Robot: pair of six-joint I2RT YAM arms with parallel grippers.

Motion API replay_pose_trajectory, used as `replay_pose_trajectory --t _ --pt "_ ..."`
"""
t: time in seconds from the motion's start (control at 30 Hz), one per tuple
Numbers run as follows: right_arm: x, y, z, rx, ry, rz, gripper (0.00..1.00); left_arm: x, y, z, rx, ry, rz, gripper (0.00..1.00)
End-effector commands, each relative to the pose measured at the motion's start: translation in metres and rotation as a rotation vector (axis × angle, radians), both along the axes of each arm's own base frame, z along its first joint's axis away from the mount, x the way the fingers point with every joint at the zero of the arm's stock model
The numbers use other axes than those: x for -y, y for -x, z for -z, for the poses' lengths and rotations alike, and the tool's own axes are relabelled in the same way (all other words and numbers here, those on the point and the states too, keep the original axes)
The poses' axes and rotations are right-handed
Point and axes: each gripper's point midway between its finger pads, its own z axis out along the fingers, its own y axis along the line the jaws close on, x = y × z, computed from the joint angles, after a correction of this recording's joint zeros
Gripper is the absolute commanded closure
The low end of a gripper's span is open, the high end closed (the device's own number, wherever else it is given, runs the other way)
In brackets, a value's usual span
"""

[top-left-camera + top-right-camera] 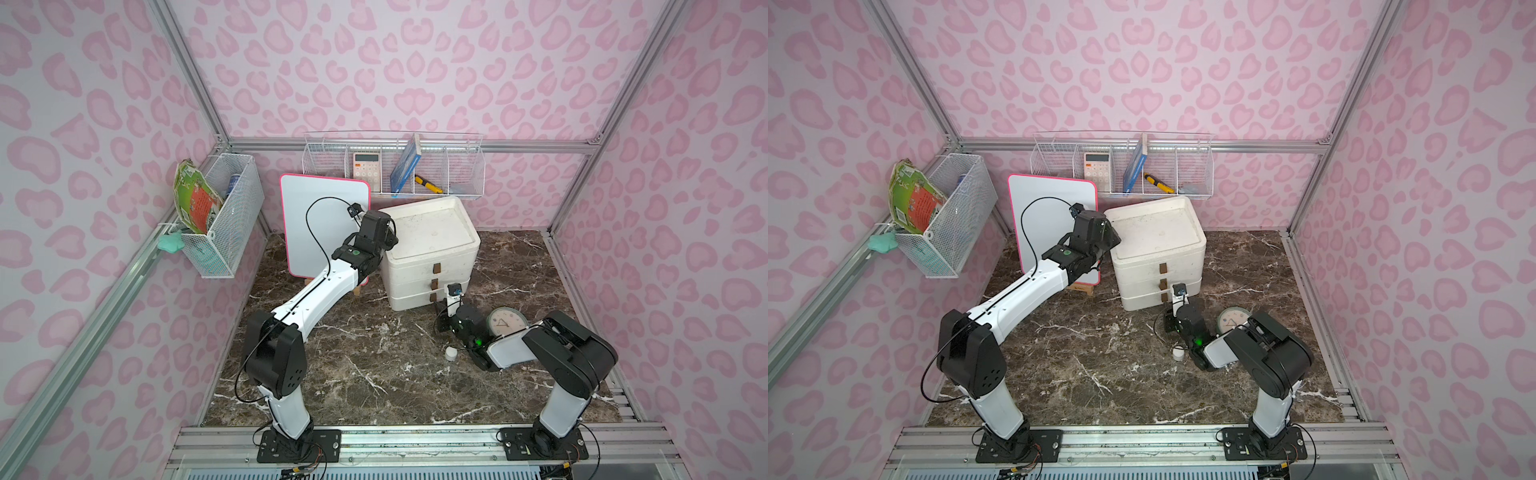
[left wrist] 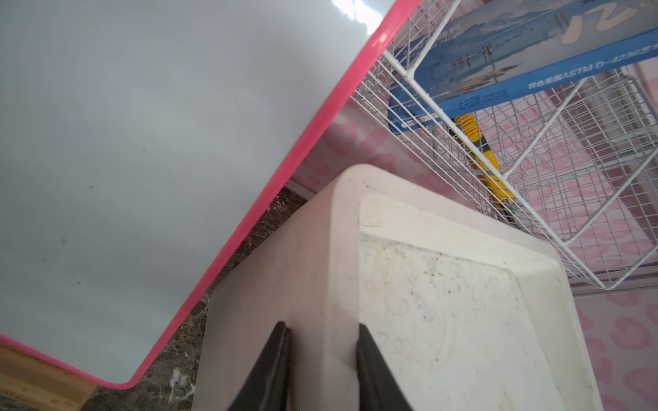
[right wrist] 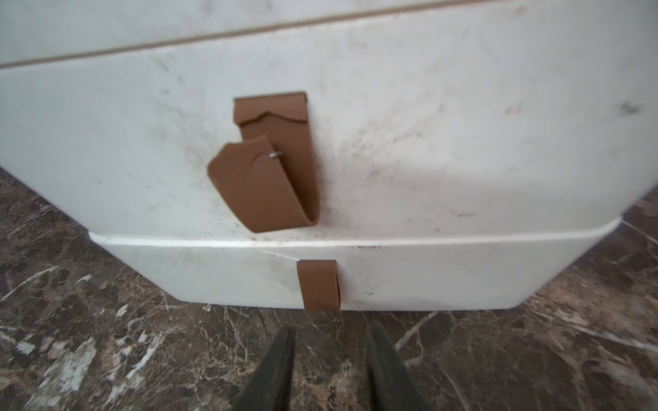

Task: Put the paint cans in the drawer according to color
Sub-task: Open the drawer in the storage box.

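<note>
Right wrist view: your right claw (image 3: 330, 329) is hanging open just short of the brown tab (image 3: 318, 284) on the bottom drawer (image 3: 391, 281), with nothing between the fingers. Your left claw (image 2: 321, 325) is pinching the raised rim at the left top edge of the chest (image 2: 445, 302). One white can (image 1: 451, 353) is sitting on the table (image 1: 353, 374) right of centre, near your right arm. You are risking three things, I judge: closing beside the floppy tab, dragging the chest if the pinch slips, and knocking the can.

Left hand (image 2: 322, 325) clamped, right hand (image 3: 331, 327) parted.
</note>
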Motion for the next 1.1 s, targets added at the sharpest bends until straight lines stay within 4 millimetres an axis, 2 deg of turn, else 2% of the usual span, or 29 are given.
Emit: replay_pose_trajectory --t 0.0,0.27,0.53,0.63,0.77,0.9,0.97,1.07 --pt "-0.005 -0.006 -0.006 0.03 -0.015 -0.005 0.52 0.026 0.019 0.029 -0.147 0.118 0.087 0.79" --pt "-0.014 -0.025 -0.006 0.078 0.003 0.009 0.48 0.025 0.02 0.029 -0.146 0.121 0.084 0.79" --pt "-0.01 -0.035 -0.005 0.127 0.012 0.057 0.51 0.027 0.02 0.028 -0.146 0.128 0.087 0.79" --pt "-0.01 -0.037 -0.006 0.145 0.005 0.061 0.61 0.027 0.02 0.029 -0.149 0.131 0.086 0.79" --pt "-0.011 -0.035 -0.01 0.17 -0.005 0.055 0.81 0.027 0.02 0.03 -0.15 0.133 0.085 0.79" --pt "-0.011 -0.03 -0.016 0.19 -0.018 0.043 0.94 0.027 0.019 0.03 -0.151 0.13 0.083 0.8" --pt "-0.009 -0.025 -0.016 0.186 -0.023 0.04 1.0 0.027 0.02 0.03 -0.15 0.132 0.083 0.8" --pt "-0.001 -0.015 -0.015 0.177 -0.034 0.047 1.0 0.026 0.019 0.029 -0.148 0.131 0.082 0.8"
